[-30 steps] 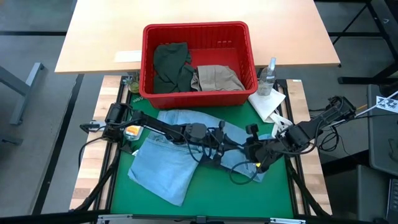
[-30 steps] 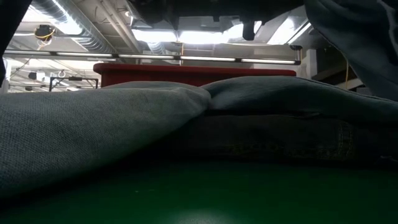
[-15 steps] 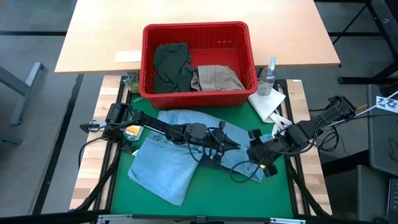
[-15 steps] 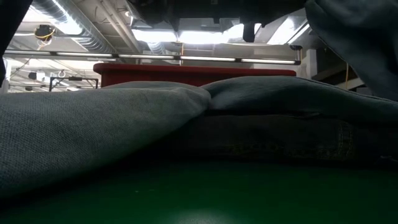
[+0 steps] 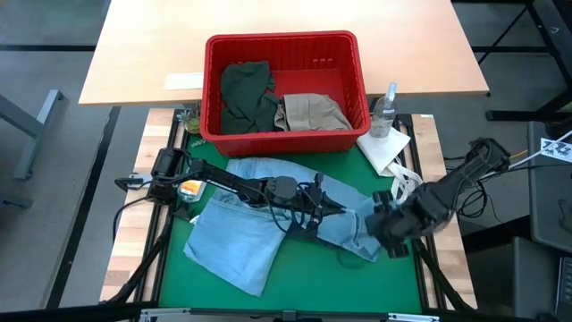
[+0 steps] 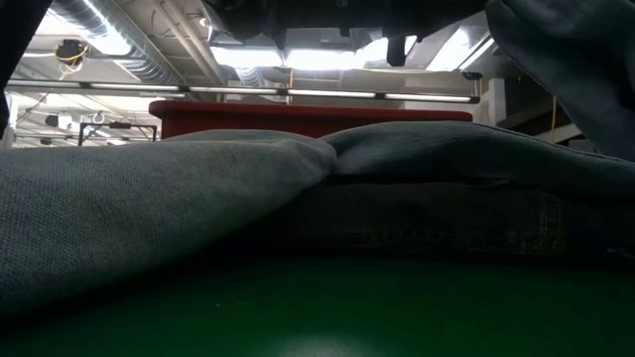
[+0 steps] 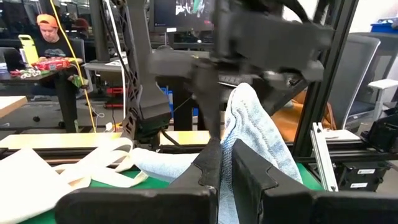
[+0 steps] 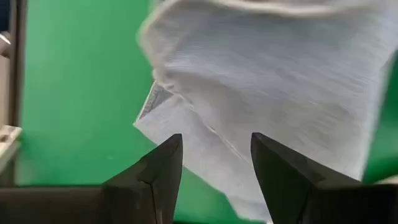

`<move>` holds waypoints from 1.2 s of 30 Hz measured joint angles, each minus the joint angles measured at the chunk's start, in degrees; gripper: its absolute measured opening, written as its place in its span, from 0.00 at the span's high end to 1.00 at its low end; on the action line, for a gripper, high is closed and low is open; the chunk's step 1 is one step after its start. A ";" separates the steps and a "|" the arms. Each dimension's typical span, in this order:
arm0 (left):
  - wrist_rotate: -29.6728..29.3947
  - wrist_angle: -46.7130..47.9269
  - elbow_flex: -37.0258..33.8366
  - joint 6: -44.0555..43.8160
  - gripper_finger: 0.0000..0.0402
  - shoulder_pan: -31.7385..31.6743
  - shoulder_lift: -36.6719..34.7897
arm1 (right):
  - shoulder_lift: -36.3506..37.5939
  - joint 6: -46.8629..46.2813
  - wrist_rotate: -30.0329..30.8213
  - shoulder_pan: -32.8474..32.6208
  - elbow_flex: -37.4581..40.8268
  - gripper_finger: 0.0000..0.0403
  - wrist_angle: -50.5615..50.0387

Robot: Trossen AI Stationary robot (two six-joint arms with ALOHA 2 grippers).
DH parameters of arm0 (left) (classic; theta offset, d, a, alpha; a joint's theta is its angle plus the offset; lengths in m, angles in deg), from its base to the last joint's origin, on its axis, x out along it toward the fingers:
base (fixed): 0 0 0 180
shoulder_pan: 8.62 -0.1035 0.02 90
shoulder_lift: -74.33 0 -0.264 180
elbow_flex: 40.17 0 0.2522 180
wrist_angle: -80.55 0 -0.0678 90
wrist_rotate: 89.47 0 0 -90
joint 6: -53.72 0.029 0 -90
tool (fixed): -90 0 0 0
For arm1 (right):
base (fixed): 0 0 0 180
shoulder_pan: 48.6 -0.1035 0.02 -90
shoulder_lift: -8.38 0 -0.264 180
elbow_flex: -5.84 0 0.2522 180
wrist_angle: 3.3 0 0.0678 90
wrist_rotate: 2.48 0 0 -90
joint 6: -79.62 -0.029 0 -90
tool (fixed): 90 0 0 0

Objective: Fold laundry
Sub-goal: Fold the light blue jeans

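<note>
Denim, light blue [image 5: 259, 224], spread on green surface [image 5: 295, 282] mid-frame of the high view. Left hand [image 5: 323, 209] pinched tight on a raised fold at its centre. Right hand [image 5: 391, 224] wide, gripping nothing, at the denim's right corner. Olive piece [image 5: 243, 97] and khaki piece [image 5: 308, 111] in red basket [image 5: 284, 45] at upper centre

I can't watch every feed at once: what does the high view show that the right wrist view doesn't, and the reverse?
Only the high view shows the red basket holding an olive garment and a khaki garment, the spray bottle, the white cloth, and the left gripper shut on the light blue denim. Only the right wrist view shows the right gripper open, hovering over a denim corner. Both show the denim and the green mat.
</note>
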 joint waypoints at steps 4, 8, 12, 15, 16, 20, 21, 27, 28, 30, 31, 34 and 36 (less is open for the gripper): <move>-0.02 0.07 0.00 0.07 0.96 -0.02 0.00 | -1.87 -1.98 4.90 -6.49 2.23 0.52 3.70; -0.03 0.08 0.00 0.09 0.96 -0.02 0.00 | -5.85 -7.77 12.24 -12.21 3.77 0.52 5.21; -0.07 0.06 0.00 0.11 0.96 -0.02 0.00 | -10.64 -17.44 18.99 -15.47 4.10 0.52 5.08; -0.26 0.07 0.00 0.11 0.96 -0.02 0.00 | -14.24 -23.03 21.56 -16.36 4.10 0.52 5.85; -0.49 0.05 0.00 0.11 0.96 -0.02 0.00 | -15.42 -23.84 21.51 -16.59 4.10 0.52 6.29; -0.72 0.09 0.00 0.13 0.96 -0.02 0.00 | -19.72 -24.20 21.31 -16.69 4.10 0.52 6.72; -0.72 0.09 0.00 0.13 0.96 -0.02 0.00 | -20.74 -24.16 21.62 -16.60 4.10 0.52 6.66; -0.76 0.09 0.00 0.13 0.96 -0.02 0.00 | -25.67 -24.06 28.29 -16.55 4.10 0.52 6.51; -0.76 0.09 0.00 0.13 0.96 -0.02 0.00 | -26.18 -24.13 29.20 -16.55 4.10 0.52 6.49; -0.76 0.09 0.00 0.13 0.96 -0.02 0.00 | -26.73 -25.13 31.28 -16.55 4.10 0.52 6.54; -0.76 0.09 0.00 0.13 0.96 -0.02 0.00 | -26.94 -25.50 32.56 -16.55 4.10 0.52 6.55; -0.76 0.04 0.00 0.13 0.96 -0.02 0.00 | -27.04 -25.59 35.29 -16.55 4.10 0.52 6.69; -0.74 0.04 0.00 0.13 0.96 -0.02 0.00 | -27.04 -25.62 36.76 -16.21 4.10 0.52 6.86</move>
